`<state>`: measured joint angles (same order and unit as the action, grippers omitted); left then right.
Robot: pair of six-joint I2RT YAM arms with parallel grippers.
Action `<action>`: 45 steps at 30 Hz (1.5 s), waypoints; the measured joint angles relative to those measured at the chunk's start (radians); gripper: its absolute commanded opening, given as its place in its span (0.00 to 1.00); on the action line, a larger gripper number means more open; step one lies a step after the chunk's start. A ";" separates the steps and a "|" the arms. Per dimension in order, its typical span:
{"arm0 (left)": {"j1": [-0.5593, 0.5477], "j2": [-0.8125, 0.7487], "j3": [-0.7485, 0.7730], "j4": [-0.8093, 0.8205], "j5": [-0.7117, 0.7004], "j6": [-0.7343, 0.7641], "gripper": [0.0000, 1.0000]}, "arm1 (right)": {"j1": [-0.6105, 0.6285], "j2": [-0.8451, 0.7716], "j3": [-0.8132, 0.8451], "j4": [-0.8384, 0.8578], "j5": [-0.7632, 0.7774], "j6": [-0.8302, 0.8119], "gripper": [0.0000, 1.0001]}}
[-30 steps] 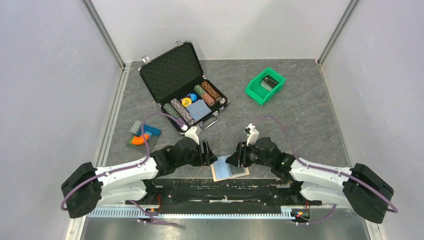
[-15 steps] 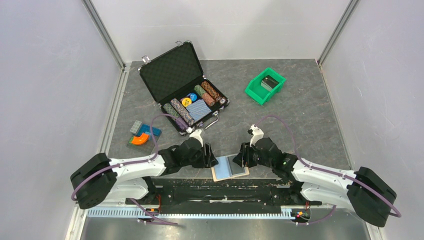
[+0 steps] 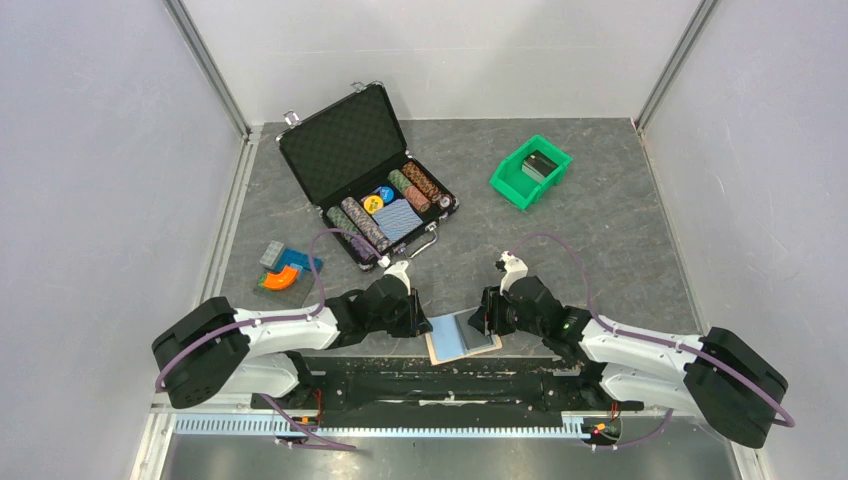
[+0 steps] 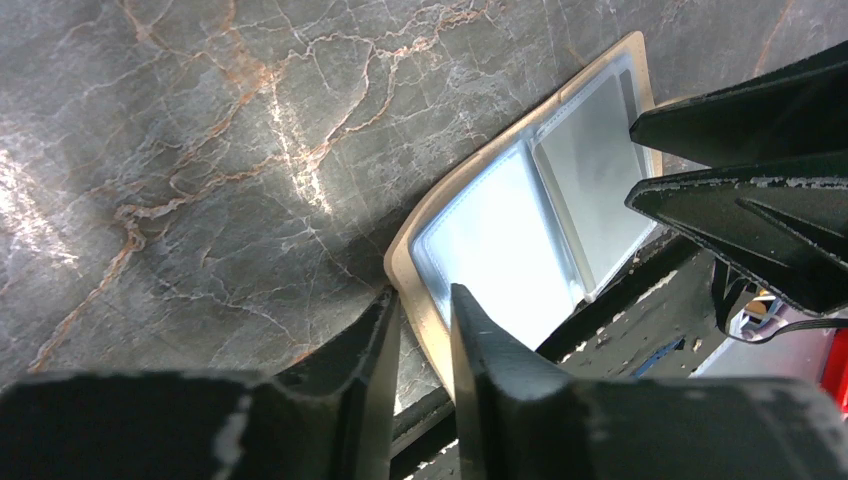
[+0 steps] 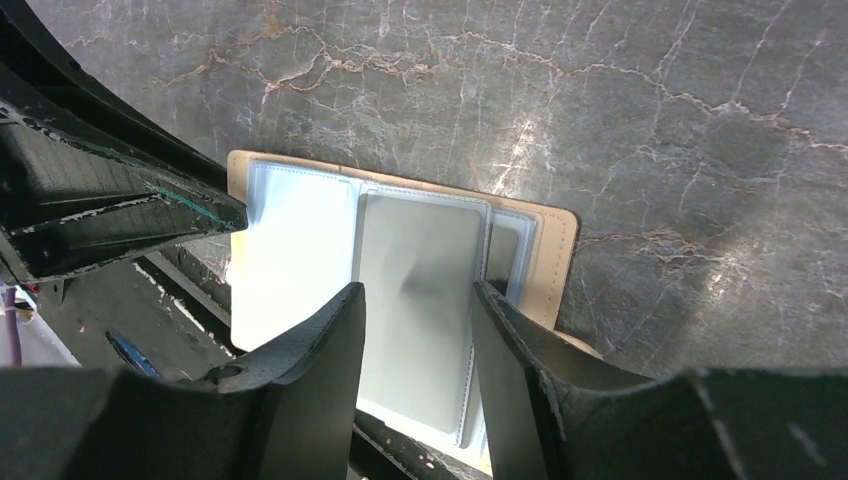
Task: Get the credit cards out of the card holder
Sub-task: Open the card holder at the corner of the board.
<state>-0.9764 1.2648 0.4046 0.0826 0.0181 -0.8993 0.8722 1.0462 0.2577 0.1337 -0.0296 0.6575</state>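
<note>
The card holder (image 3: 463, 337) lies spread open at the table's near edge, tan rim round light inner faces. A grey credit card (image 5: 420, 250) sits in its right half, and the left half (image 4: 490, 250) glares white. My left gripper (image 3: 424, 320) straddles the tan left edge (image 4: 408, 270): one finger outside on the table, the other on the inner face. A narrow gap still shows, and it is closing (image 4: 425, 295). My right gripper (image 3: 487, 318) hangs open over the grey card (image 4: 600, 180), one finger at each long side (image 5: 415, 290).
A black chip case (image 3: 365, 175) stands open at the back left, with a green bin (image 3: 530, 172) at the back right. Coloured blocks (image 3: 285, 268) lie behind my left arm. A black rail (image 3: 450, 385) runs just beyond the table's near edge, under the card holder's overhang.
My left gripper has come down onto the card holder's left edge and its jaws have narrowed a lot. The card holder slid slightly right. The right gripper has moved down and sideways.
</note>
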 measured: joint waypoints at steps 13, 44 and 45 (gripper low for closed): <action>0.002 0.021 0.000 0.023 0.031 0.000 0.17 | -0.010 -0.002 -0.026 0.071 -0.072 0.066 0.45; 0.002 0.024 0.000 0.047 0.042 0.000 0.15 | -0.024 -0.043 0.010 -0.093 0.029 -0.031 0.47; 0.002 0.024 0.000 0.047 0.042 0.000 0.14 | -0.024 -0.041 0.011 -0.091 0.026 -0.031 0.47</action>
<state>-0.9745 1.2892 0.4042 0.1299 0.0597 -0.8989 0.8478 1.0050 0.2687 0.0429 -0.0036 0.6266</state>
